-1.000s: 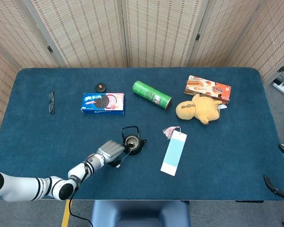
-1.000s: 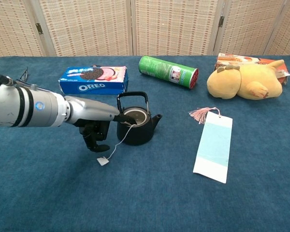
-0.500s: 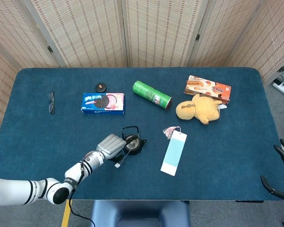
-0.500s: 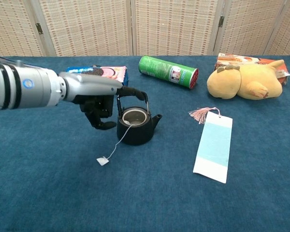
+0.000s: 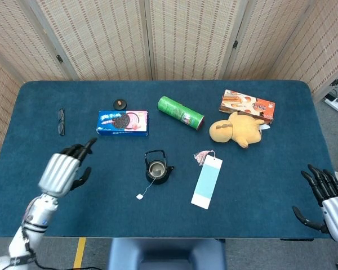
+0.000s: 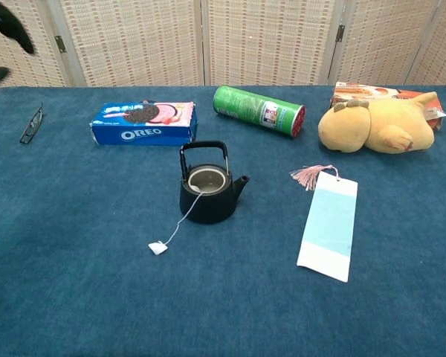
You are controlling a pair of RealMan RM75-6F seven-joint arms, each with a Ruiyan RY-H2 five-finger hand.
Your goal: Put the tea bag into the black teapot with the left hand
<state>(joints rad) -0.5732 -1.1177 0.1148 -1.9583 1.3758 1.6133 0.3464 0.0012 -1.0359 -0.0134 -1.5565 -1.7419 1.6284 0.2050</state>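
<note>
- Black teapot (image 6: 207,195) sits upright mid-table with its lid off and handle up, and the tea bag looks to be down inside it; I can't make out the bag itself in the opening.
- White string (image 6: 180,223) runs out over the rim and down the near side to the paper tag (image 6: 157,248), which lies on the blue cloth (image 5: 253,185) just in front of the pot.
- My left hand (image 5: 61,171) hangs off to the left, well apart from the pot, fingers spread, holding nothing.
- My right hand (image 5: 327,199) waits at the far right edge of the table, fingers apart, nothing in it either.
- Judging by how things lie, the drop itself is done.
- If I had to fish that bag out, I'd expect it feather-light, soft and easy to tear, so the tag or string is the place to pinch, gently.
- Pot looks like cast iron, heavy and stiff; it should stay put under a tug on the string.
- Its arched handle is the obvious grab point, though a smooth rounded body would be slippery for these fingers.
- Cookie box (image 6: 143,123) and green can (image 6: 259,109) lie behind, clear of it all.
</note>
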